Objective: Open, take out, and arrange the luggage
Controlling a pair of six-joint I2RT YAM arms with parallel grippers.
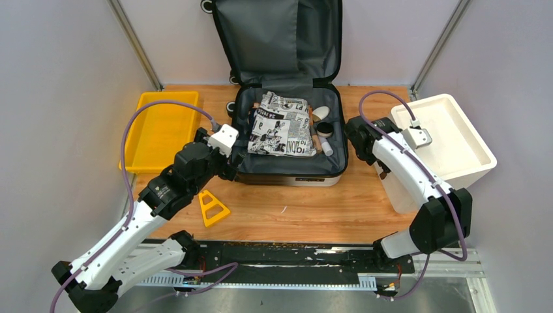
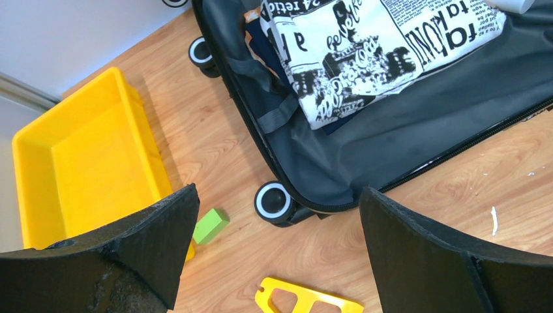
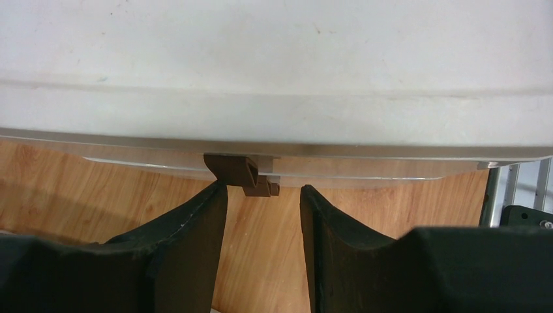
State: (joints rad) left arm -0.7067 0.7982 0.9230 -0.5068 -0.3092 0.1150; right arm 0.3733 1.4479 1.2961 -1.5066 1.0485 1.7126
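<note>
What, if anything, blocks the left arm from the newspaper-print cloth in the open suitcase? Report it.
Probably nothing, so yes: the left end effector hangs open beside the grey-lined hard-shell suitcase, and the black-and-white newspaper-print folded cloth lies uncovered on top.

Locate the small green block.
In the left wrist view, the green block lies on the table's left side, between the yellow tray and a black wheel of the luggage.
</note>
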